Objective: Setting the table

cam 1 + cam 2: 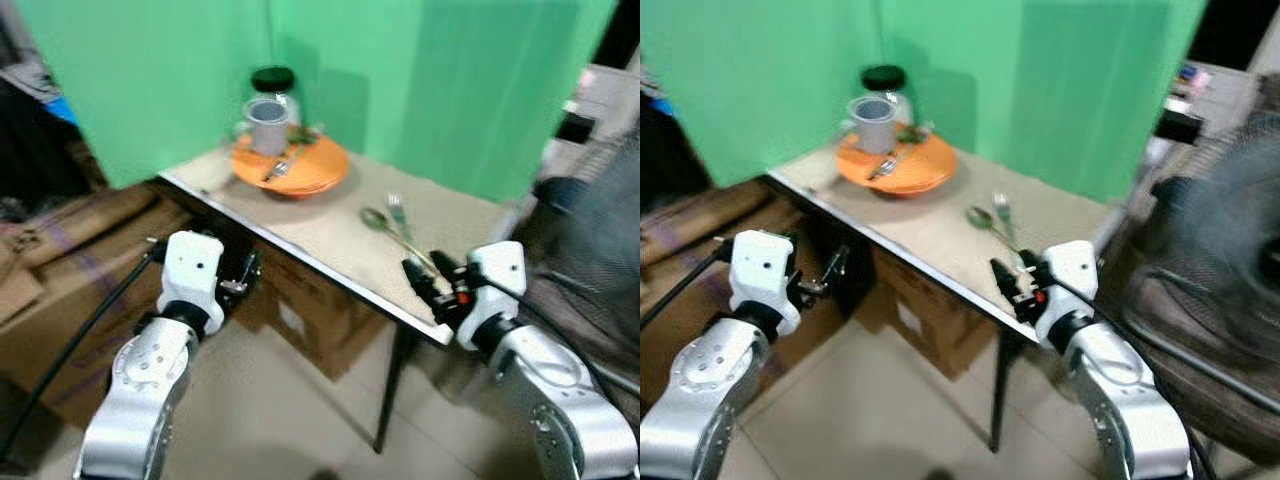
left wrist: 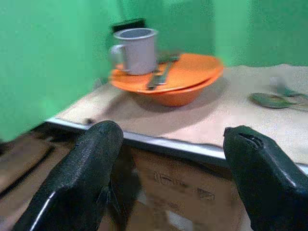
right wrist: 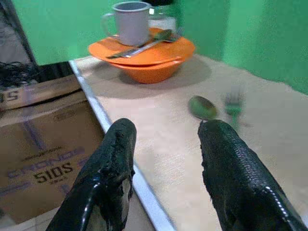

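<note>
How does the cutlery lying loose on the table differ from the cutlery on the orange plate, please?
The loose spoon and fork lie flat on the bare table, just ahead of the right gripper; the cutlery on the orange plate rests raised, beside the grey mug. The loose pair looks green-tinted; the plate's cutlery looks darker. Both sets lie untouched.

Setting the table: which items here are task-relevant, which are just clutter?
Job:
- grey metal mug on the orange plate
- orange bowl under the plate
- utensils lying on the plate
- loose spoon and fork on the table

Clutter:
- black-lidded jar
- cardboard boxes
- fan

Both grippers open, empty.
</note>
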Motion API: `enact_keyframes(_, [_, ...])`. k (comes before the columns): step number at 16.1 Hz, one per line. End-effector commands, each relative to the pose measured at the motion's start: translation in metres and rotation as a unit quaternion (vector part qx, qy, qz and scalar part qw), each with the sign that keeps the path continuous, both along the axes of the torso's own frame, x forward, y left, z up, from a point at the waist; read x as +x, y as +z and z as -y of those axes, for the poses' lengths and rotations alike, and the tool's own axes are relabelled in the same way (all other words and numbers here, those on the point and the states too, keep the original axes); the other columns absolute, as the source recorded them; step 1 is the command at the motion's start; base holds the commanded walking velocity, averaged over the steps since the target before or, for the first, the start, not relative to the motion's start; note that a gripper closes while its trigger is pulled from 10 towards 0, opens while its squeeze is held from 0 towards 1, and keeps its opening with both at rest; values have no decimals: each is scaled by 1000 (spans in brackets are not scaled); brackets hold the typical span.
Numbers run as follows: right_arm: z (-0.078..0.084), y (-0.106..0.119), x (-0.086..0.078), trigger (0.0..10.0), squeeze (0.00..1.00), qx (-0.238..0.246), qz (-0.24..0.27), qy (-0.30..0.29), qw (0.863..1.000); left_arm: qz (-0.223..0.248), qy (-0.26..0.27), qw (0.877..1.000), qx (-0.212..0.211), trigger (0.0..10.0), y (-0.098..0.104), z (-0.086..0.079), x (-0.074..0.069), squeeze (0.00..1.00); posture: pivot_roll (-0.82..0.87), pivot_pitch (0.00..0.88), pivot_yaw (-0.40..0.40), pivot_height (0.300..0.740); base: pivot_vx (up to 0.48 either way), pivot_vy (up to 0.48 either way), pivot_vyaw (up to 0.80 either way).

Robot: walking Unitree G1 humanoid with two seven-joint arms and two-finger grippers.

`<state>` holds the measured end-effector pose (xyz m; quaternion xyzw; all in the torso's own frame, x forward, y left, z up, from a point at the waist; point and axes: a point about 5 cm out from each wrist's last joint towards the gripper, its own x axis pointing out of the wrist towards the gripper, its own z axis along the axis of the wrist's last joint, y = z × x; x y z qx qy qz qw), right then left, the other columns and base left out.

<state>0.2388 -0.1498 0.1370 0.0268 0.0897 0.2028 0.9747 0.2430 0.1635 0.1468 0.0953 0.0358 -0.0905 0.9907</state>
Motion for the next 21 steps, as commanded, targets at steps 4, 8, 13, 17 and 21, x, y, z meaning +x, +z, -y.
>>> enact_keyframes(4, [-8, 5, 2, 10000, 0, -2, 13, 25, 1000, 6, 7, 1000, 6, 10000, 4, -5, 1, 0, 140, 0, 18, 740, 182, 0, 0])
enact_keyframes(8, [-9, 5, 3, 10000, 0, -2, 11, 23, 1000, 7, 4, 1000, 4, 10000, 5, -4, 1, 0, 139, 0, 20, 740, 196, 0, 600])
enact_keyframes(13, [-7, 4, 4, 10000, 0, 10, 7, 9, 1000, 7, 0, 1000, 2, 10000, 5, -4, 2, 0, 138, 0, 26, 740, 299, 0, 81])
enact_keyframes(17, [-7, 4, 3, 10000, 0, 14, 4, 5, 1000, 6, -3, 1000, 1, 10000, 6, -4, 2, 0, 137, 0, 29, 740, 304, 0, 0])
enact_keyframes(21, [-6, 3, 4, 10000, 0, 16, -2, 4, 1000, 5, -5, 1000, 2, 10000, 5, -3, 2, 0, 137, 0, 29, 740, 304, 0, -545])
